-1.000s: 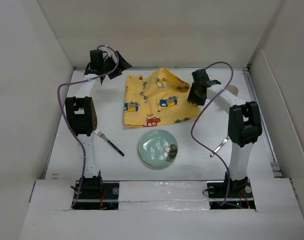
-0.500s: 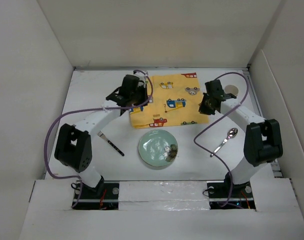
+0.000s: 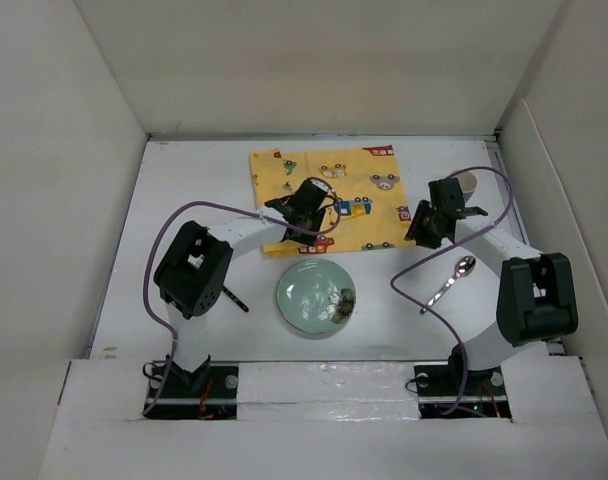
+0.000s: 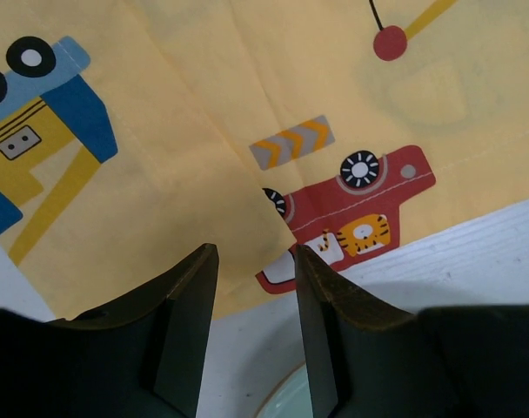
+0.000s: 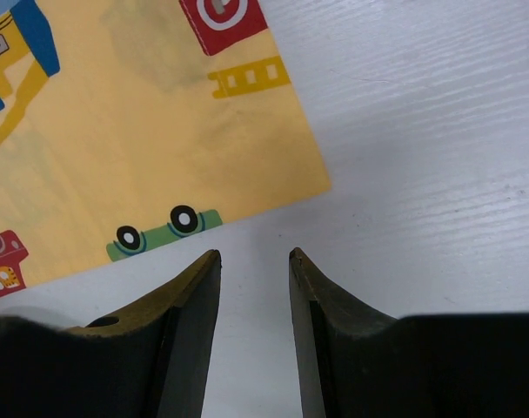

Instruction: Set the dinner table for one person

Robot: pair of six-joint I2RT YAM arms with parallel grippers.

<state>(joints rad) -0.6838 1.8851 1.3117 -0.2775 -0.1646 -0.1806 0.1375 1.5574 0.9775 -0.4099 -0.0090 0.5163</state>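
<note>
White bench [image 3: 184, 180], walled by white panels, filling the top view and lying under everything else. Flat on its far middle: a yellow car-print placemat [image 3: 354, 175], long side running left to right. Just nearer than the placemat's near edge, about bench centre: a pale green plate [image 3: 302, 290] with small dark bits at its near right. Right of the plate and apart from it: a metal spoon [image 3: 452, 280], bowl toward the far right. Left of the plate: a dark-handled fork [image 3: 236, 301], mostly hidden under the left arm. At the far right, beyond the right arm: a small pale round container [image 3: 469, 181], partly hidden.

Left tool [image 4: 253, 252]: apart by a narrow gap, clamped on nothing. Hangs low over the placemat's near edge, a printed red car showing in the gap and the plate's rim just below in the wrist view.

Right tool [image 5: 254, 254]: likewise apart and empty. Hangs over bare bench just off the placemat's near right corner, the cloth ahead of the gap and not within it.
</note>
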